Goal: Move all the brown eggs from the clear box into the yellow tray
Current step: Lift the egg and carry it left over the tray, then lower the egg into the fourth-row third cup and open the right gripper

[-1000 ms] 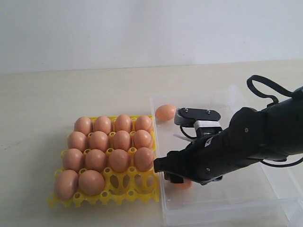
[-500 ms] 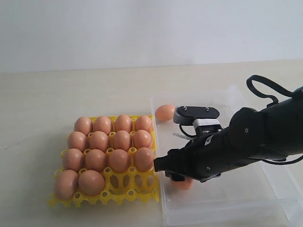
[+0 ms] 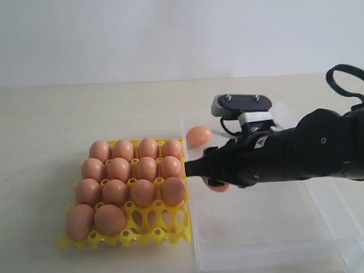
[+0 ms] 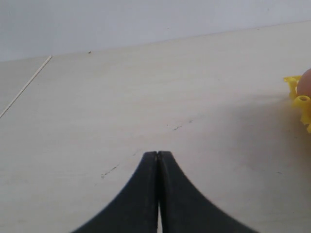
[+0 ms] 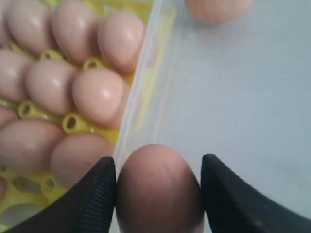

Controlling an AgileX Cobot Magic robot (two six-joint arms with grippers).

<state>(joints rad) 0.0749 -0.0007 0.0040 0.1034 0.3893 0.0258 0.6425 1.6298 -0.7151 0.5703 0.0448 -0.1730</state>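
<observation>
Right claw (image 3: 209, 177) is clenched on a brown egg (image 5: 158, 189), with one black finger pressed to each side of the shell. It holds that egg just inside the clear box (image 3: 318, 227), close against the wall at the box's 9 o'clock side, the one facing the yellow tray (image 3: 122, 240). In the exterior view the tray sits on the bench (image 3: 85, 108) at 9 o'clock from the box, their edges nearly touching. Fourteen brown eggs (image 3: 131, 170) sit in the tray: three full rows of four from its 12 o'clock edge, then two more in the row at 6 o'clock, with two cups (image 3: 162, 219) bare toward the tray's 5 o'clock corner. One loose egg (image 3: 199, 135) lies in the box's 11 o'clock corner, apart from the claw. Left claw (image 4: 158, 158) is clenched on nothing, its two dark fingers pressed flat together above bare bench, with only a corner of the tray and part of one egg in its camera's sight.
</observation>
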